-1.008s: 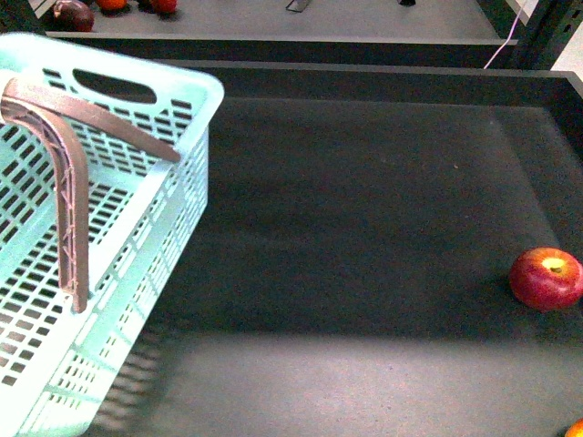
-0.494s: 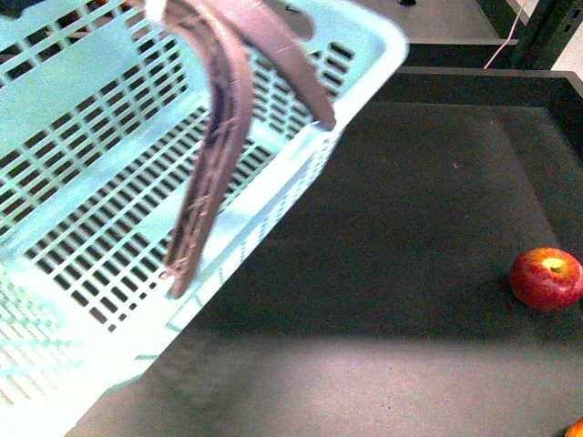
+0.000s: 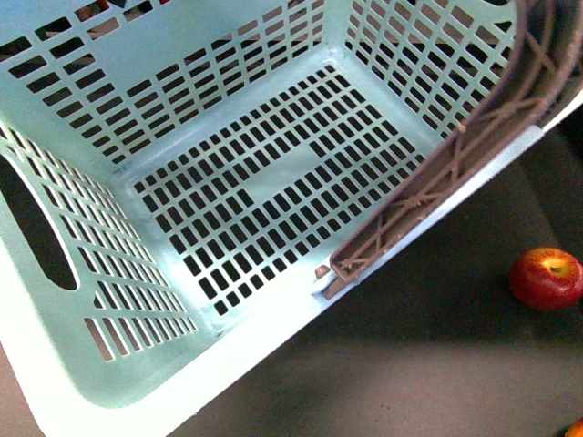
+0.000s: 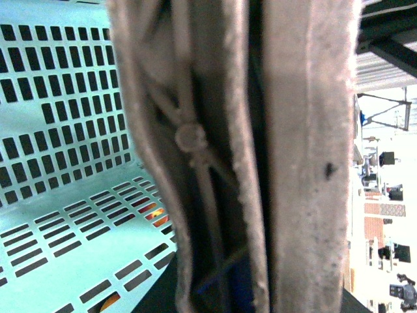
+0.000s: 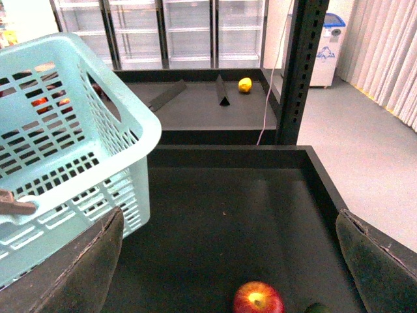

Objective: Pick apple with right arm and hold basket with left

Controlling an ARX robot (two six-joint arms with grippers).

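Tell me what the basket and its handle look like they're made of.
Basket: probably moulded plastic, pale aqua, smooth with a slight sheen, walls and floor cut with regular slots. Handle: likely plastic too, brown-grey, duller, with a ribbed lattice.

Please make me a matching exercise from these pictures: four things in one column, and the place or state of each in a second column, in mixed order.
1. pale aqua slotted plastic basket
2. round glossy red apple
3. small yellow fruit
4. right gripper

a. open, empty
b. on the farther dark shelf
c. tilted, nothing inside
d. on the near dark surface, apart from the basket

Pairs: 1-c, 2-d, 3-b, 4-a
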